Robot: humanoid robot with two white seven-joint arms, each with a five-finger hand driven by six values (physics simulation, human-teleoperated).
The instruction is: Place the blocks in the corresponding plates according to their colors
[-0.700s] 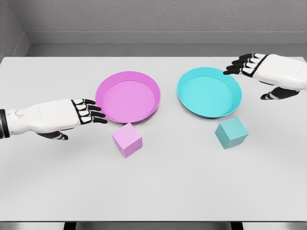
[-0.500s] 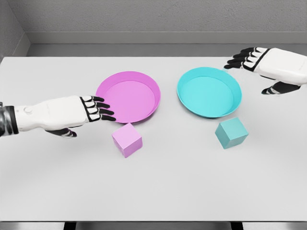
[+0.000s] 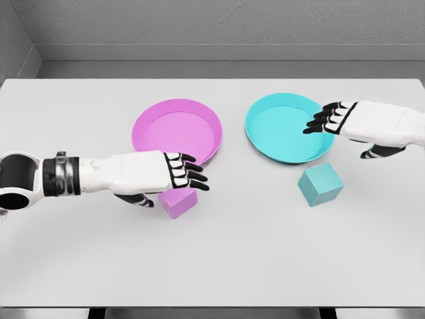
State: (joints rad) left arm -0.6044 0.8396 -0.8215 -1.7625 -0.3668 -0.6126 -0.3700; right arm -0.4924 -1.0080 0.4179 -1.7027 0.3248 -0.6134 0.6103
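1. Left hand (image 3: 174,175): you see it over the pink block (image 3: 178,201), fingers extended and apart, thumb low at the block's left side; nothing is gripped. Contact with the block's top probably exists, but the hand hides that face.
2. Pink block: on the table (image 3: 212,266), just in front of the pink plate (image 3: 176,133), which holds nothing.
3. Right hand (image 3: 345,123): fingers spread over the right rim of the cyan plate (image 3: 287,127), holding nothing.
4. Cyan block (image 3: 320,185): on the table, near the cyan plate's front edge, apart from the hand.
5. Risk: if you close with the thumb this low, the pink block may skid toward its plate's rim. The right fingers may also nudge the cyan plate.
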